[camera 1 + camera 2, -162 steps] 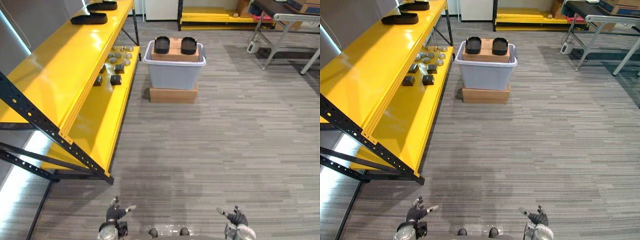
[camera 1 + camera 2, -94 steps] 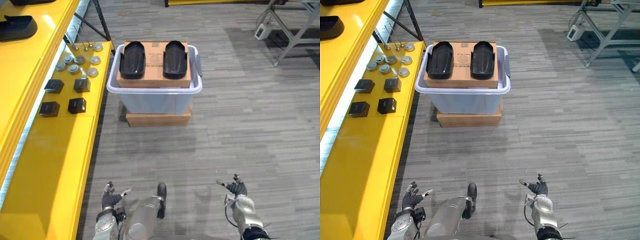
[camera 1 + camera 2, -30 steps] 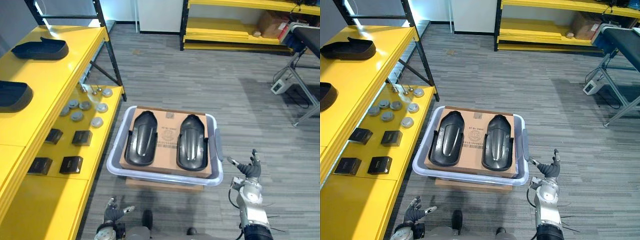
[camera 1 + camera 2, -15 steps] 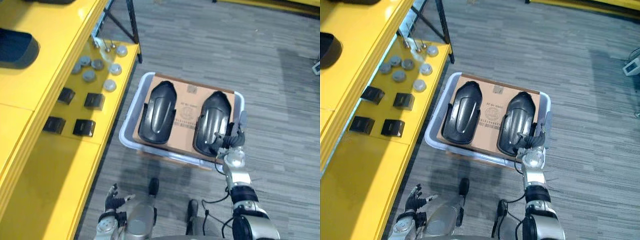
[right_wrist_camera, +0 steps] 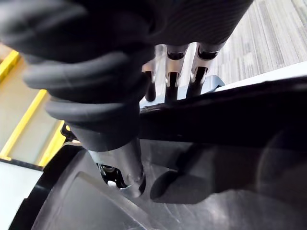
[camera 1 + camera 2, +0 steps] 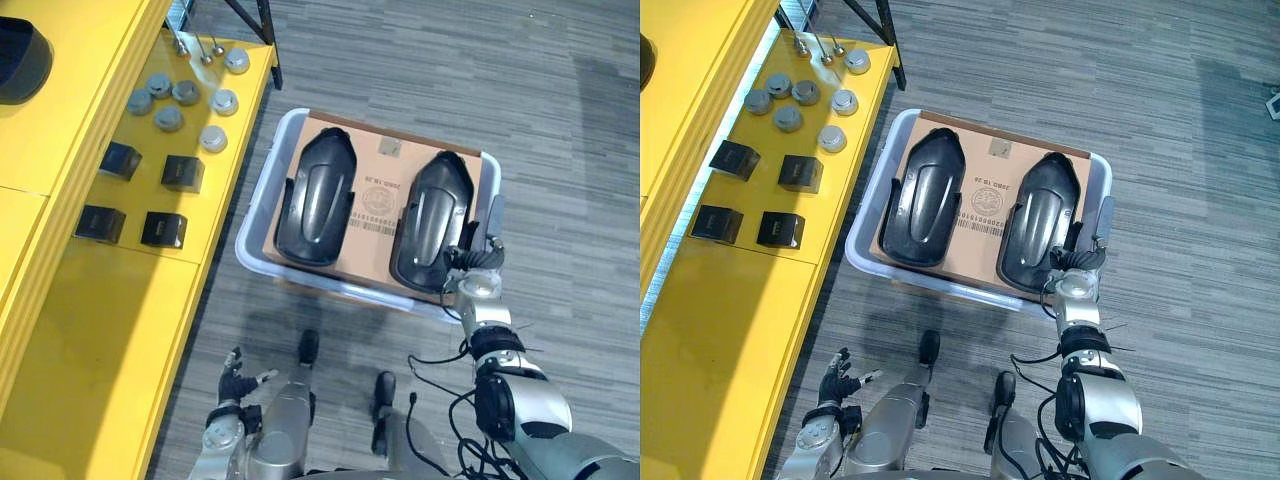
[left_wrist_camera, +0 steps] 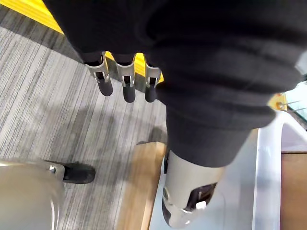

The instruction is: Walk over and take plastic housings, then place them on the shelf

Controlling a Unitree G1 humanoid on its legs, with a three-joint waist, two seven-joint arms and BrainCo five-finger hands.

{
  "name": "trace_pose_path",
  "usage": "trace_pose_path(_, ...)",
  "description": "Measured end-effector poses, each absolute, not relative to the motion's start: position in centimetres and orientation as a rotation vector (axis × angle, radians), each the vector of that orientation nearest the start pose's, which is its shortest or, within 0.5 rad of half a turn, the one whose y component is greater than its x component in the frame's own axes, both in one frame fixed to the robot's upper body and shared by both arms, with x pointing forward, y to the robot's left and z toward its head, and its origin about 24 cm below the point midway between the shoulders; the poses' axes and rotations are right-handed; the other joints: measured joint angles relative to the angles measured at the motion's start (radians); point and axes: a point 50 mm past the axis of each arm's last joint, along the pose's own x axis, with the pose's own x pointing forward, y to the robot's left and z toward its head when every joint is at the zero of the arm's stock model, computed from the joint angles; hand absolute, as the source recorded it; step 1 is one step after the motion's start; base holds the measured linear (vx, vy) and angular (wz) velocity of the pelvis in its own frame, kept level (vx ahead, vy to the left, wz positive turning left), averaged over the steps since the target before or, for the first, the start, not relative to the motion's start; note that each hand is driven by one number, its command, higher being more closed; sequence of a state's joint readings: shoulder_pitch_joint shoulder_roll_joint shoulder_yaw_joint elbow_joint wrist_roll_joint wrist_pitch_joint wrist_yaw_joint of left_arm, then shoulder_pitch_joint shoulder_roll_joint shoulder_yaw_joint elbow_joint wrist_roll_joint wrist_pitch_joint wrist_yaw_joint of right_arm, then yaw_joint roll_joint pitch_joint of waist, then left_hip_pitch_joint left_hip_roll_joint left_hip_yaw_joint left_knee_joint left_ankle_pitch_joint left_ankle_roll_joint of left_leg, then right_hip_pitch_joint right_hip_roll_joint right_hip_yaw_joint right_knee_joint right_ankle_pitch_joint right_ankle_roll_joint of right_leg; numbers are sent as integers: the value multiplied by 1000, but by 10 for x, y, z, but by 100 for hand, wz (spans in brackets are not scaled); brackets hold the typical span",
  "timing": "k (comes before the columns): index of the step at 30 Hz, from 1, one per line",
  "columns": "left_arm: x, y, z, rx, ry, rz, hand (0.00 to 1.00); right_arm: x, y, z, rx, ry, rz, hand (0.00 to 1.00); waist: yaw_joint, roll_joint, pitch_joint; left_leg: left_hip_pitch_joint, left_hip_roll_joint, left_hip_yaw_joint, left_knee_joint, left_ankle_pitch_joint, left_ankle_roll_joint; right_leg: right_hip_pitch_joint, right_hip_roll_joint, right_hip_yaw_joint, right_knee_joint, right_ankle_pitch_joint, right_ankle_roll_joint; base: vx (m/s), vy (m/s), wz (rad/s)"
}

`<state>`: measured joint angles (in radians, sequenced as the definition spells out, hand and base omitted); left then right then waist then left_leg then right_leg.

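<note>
Plastic housing (image 6: 430,232), right robot hand (image 6: 468,262) at its edge

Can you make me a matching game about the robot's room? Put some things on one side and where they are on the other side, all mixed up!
Things:
1. round grey discs
2. cardboard box
3. right robot hand
4. left robot hand

Places:
A. open, low over the floor beside the yellow shelf
B. at the near end of the right black housing
C. sitting in the grey tub
D. lying on the yellow shelf

Right pairs: 1-D, 2-C, 3-B, 4-A.
</note>
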<state>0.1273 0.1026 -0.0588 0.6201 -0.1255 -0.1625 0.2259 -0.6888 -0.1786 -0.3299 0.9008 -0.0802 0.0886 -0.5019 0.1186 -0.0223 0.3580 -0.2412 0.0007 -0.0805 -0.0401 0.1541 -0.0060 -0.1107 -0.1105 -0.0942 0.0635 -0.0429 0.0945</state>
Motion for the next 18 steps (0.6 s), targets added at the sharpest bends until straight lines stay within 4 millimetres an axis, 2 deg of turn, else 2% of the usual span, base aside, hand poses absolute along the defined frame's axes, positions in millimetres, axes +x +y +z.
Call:
trace_pose_path(4, 169, 188, -100, 57, 579, 266, 0, 351, -238, 47, -105, 283, -686, 100, -2, -11, 15, 20, -1, 3, -33, 17, -2, 2, 0, 3, 0, 0, 0, 3, -3, -1)
trace_pose_path(13, 169, 187, -100, 58, 580, 258, 0, 347, -237, 42, -76, 278, -685, 100, 0, -13, 17, 45, 0, 1, -54, 29, -2, 12, -4, 2, 3, 0, 1, 0, 0, 0)
trace_pose_path(18, 170, 186, -99, 57, 574, 256, 0, 338, -238, 47, -63, 201, -695, 100, -1, -14, 17, 48, -1, -4, -54, 29, -2, 18, -6, -6, 0, -1, 3, -12, -10, 4)
